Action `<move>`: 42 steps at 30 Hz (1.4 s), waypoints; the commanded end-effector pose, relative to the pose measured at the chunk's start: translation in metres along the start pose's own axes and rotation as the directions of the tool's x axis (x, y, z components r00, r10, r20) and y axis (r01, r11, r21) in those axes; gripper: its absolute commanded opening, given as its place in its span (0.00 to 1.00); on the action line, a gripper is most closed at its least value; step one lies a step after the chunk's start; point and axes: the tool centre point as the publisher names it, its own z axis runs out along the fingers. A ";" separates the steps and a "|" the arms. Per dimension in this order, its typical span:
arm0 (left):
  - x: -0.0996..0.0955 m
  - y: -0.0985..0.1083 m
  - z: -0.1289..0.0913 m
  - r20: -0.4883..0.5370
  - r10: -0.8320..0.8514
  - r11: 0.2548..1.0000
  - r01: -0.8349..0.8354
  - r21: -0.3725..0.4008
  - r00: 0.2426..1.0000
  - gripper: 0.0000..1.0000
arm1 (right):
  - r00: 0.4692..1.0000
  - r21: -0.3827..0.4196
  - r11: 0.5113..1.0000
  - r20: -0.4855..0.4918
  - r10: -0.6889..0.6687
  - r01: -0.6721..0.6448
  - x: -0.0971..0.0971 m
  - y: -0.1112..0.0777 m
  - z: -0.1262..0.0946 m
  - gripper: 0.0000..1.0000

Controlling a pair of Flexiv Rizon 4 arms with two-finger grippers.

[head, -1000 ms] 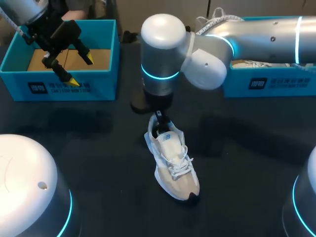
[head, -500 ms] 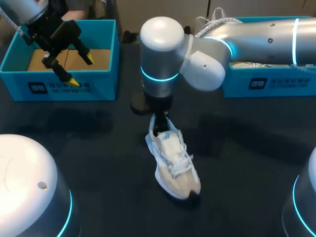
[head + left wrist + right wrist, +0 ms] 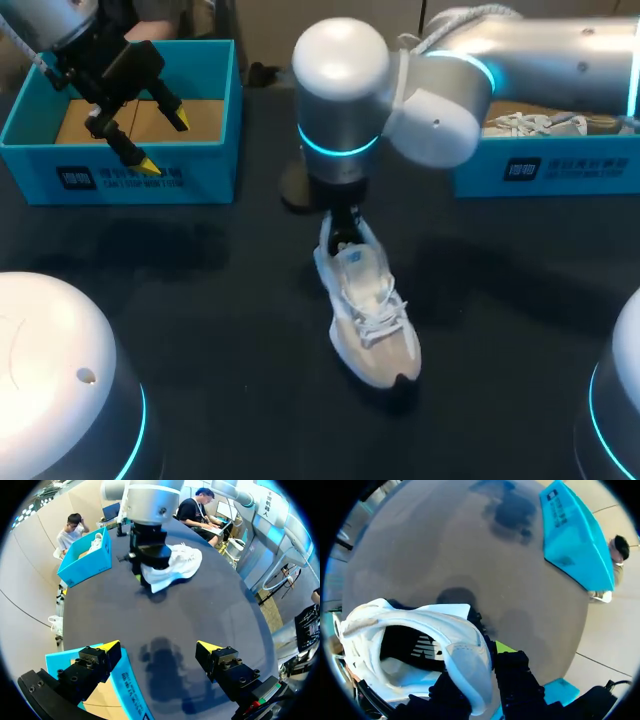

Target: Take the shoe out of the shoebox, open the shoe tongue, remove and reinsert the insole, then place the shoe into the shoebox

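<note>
Our right tool (image 3: 344, 222) is clamped on the heel collar of the white and beige lace-up sneaker (image 3: 370, 322), with one finger inside the opening and one outside. Over the last second this arm has shifted the sneaker slightly toward the right-hand blue cardboard shoebox (image 3: 540, 172). The sneaker is out of the box, just above the dark counter (image 3: 220, 300) between the two boxes. We judge this to be the start of a transfer into the right-hand box. Our left tool (image 3: 165, 143) hangs wide open and empty over the left-hand blue cardboard shoebox (image 3: 120, 180), unmoved.
</note>
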 end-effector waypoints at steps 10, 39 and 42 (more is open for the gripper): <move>0.001 0.000 0.000 0.000 0.000 1.000 0.000 -0.003 1.000 1.00 | 0.999 -0.008 0.999 0.025 0.041 -0.041 -0.005 -0.028 -0.047 0.00; 0.001 0.000 0.000 0.000 0.000 1.000 0.000 -0.003 1.000 1.00 | 0.981 0.093 0.991 0.177 0.083 -0.100 -0.105 -0.191 -0.103 0.00; -0.006 0.006 -0.016 0.054 -0.152 0.987 0.154 -0.036 0.987 1.00 | 0.982 0.113 0.988 0.165 0.087 -0.107 -0.117 -0.204 -0.108 0.00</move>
